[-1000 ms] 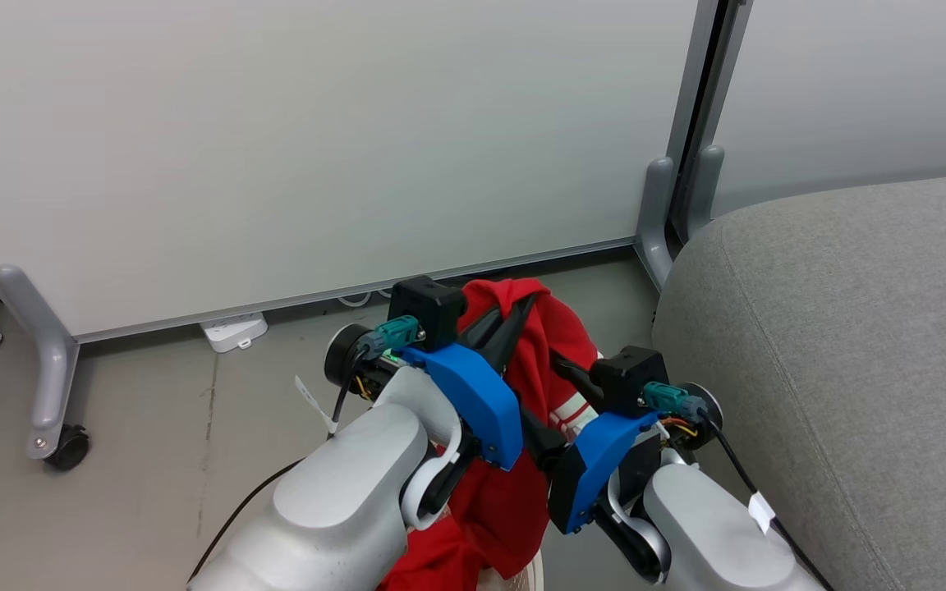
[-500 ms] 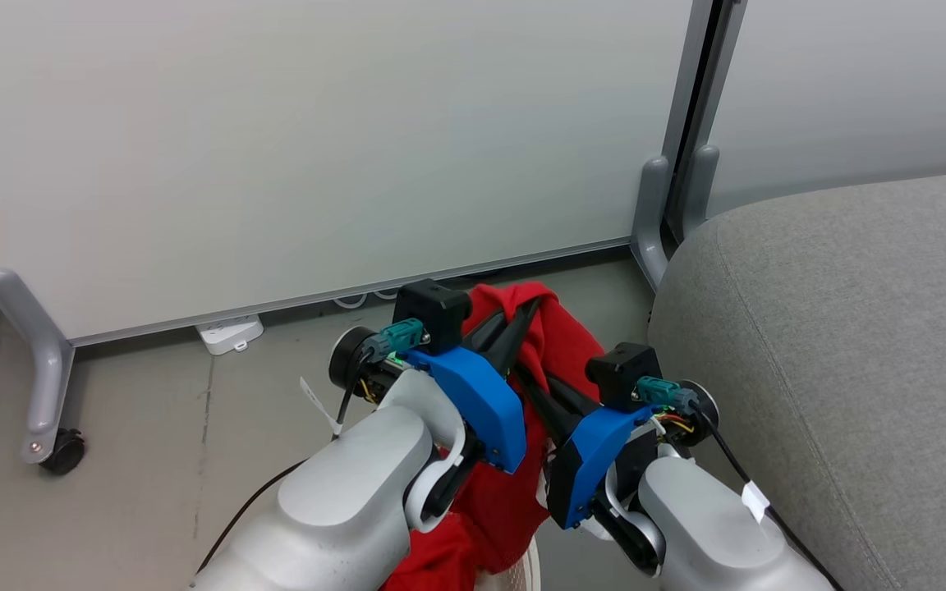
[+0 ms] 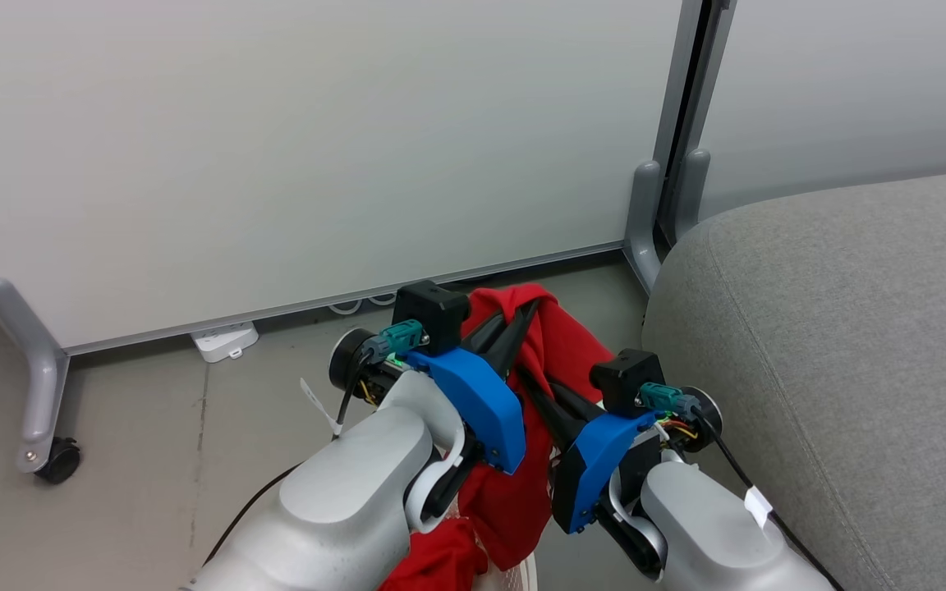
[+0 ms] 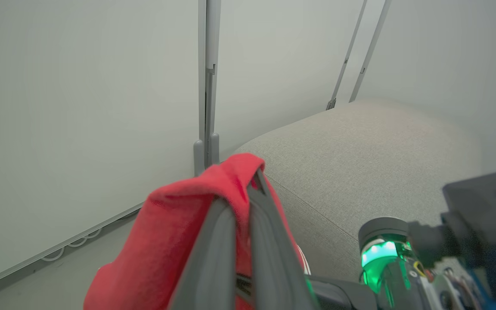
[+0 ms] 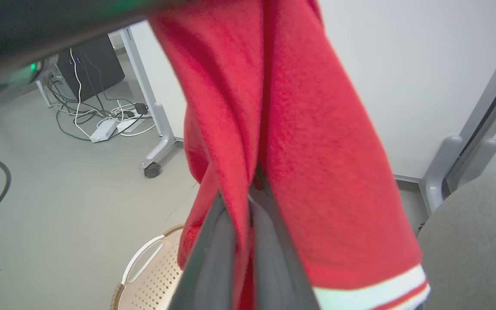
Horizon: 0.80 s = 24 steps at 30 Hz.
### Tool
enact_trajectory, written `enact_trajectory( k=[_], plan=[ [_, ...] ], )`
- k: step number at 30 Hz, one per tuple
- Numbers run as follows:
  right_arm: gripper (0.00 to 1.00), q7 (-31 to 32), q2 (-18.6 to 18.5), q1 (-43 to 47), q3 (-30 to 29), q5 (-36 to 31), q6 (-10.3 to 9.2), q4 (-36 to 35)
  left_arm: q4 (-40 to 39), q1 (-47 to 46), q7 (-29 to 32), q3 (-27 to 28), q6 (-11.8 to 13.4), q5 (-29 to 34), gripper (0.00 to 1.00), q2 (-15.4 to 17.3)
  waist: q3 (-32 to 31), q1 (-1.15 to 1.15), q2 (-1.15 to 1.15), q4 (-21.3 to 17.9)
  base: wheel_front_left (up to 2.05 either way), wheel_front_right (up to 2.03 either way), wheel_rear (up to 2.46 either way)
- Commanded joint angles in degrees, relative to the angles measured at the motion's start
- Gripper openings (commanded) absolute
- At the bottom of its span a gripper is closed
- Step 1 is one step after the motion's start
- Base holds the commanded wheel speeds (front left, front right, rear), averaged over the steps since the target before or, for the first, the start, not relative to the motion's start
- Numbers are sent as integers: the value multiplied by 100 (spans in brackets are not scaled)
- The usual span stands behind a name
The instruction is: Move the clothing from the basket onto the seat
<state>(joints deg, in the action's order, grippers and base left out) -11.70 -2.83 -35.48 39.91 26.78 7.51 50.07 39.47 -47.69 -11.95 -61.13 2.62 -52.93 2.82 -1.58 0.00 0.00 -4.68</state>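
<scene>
The red clothing [image 3: 559, 353] hangs in the air between my two arms, lifted above the floor. My left gripper [image 3: 522, 316] is shut on a fold at the top of the garment [image 4: 226, 181]. My right gripper [image 3: 526, 386] is shut on the fabric lower down [image 5: 248, 189]; a white-and-red striped hem [image 5: 368, 292] hangs by it. The cream basket [image 5: 153, 275] with its brown rim and side handle stands on the floor below the cloth, and a sliver of it [image 3: 522, 574] shows at the bottom of the head view. The grey seat [image 3: 834, 345] lies to the right.
A white partition wall [image 3: 317, 148] on grey wheeled legs [image 3: 38, 410] stands ahead. A second panel post [image 3: 670, 205] meets it beside the seat. A white power strip [image 3: 222, 341] and cables lie on the floor by the wall.
The head camera has turned slightly right, shifting the whole scene leftward. My right gripper has drawn in closer to the left one, and has closed on the red clothing, while the left has stayed shut on it.
</scene>
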Motion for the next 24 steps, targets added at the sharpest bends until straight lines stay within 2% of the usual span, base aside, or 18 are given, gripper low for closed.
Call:
enact_trajectory(
  k=[1,11,12,13,14,20,24],
  plan=[
    [0,-29,-9,-81,14,39,-4,33,0,-91,-46,2,15,-21,0,13,-6,0,0,2,0,0,0],
    [0,-90,-9,-118,62,73,-4,114,42,-138,-105,-106,26,-95,0,13,-27,0,0,-3,0,0,0],
    [0,-97,-9,-123,69,82,-4,116,46,-147,-111,-111,29,-102,16,13,-25,0,0,-3,0,0,0],
    [0,-102,-9,-127,76,85,-4,119,42,-155,-128,-117,25,-105,41,13,-21,0,0,-2,0,0,0],
    [0,-107,-9,-130,82,92,-4,120,31,-159,-148,-122,17,-102,100,13,-17,0,0,-2,0,0,0],
    [0,-164,-9,-223,22,58,-4,154,-13,-52,-258,-131,-112,5,100,23,36,0,0,29,0,0,0],
    [0,-220,-8,-266,-126,-22,-4,230,-155,147,-328,-5,-197,222,100,170,86,0,0,68,0,0,0]
  ],
)
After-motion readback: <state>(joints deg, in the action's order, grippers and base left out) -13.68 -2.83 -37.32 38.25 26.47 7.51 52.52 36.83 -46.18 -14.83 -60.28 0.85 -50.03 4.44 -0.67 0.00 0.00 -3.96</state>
